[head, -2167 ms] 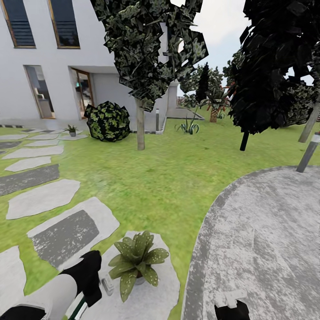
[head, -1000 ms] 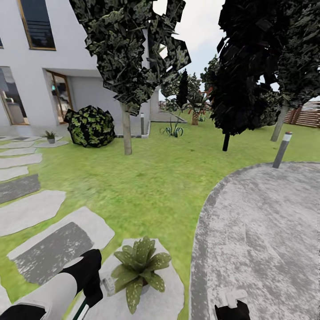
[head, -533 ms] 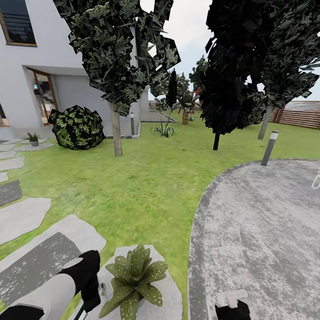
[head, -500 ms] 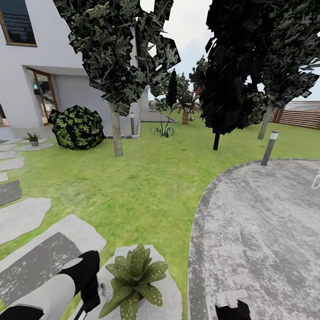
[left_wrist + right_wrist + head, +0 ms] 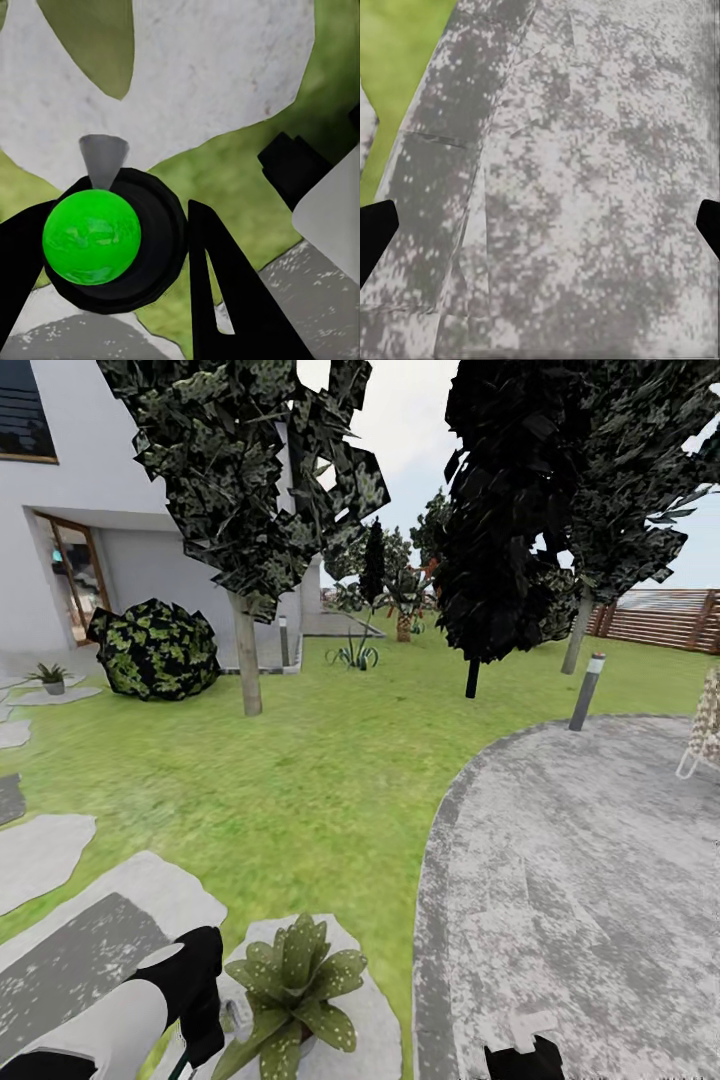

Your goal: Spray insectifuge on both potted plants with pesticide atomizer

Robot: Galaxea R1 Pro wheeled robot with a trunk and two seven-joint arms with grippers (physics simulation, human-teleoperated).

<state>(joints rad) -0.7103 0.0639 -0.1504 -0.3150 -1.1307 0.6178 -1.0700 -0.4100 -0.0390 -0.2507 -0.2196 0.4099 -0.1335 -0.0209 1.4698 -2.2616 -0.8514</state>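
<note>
Beside the near potted plant (image 5: 292, 988), at the bottom of the head view, the pesticide atomizer (image 5: 112, 238) is held clenched in the left gripper (image 5: 105, 247). From the left wrist view its green body is seen end-on inside a dark ring, with black fingers (image 5: 225, 300) closed against either side. In the head view only a dark green sliver of the atomizer is visible, just below the left gripper. The plant stands on a pale stepping stone (image 5: 375, 1030) at the lawn's edge, near the round grey patio (image 5: 580, 900). The second potted plant (image 5: 50, 677) is seen well apart, on a stone by the house and near a leafy bush (image 5: 155, 648). The right gripper (image 5: 540, 229) is held released over the patio, with its jaws wide and nothing between them.

A likely risk is judged to be uneven coverage: with the nozzle so close to one side, the far leaves could be missed. The leaves or pot might also be knocked by the arm, and the distant plant could be left unsprayed.
</note>
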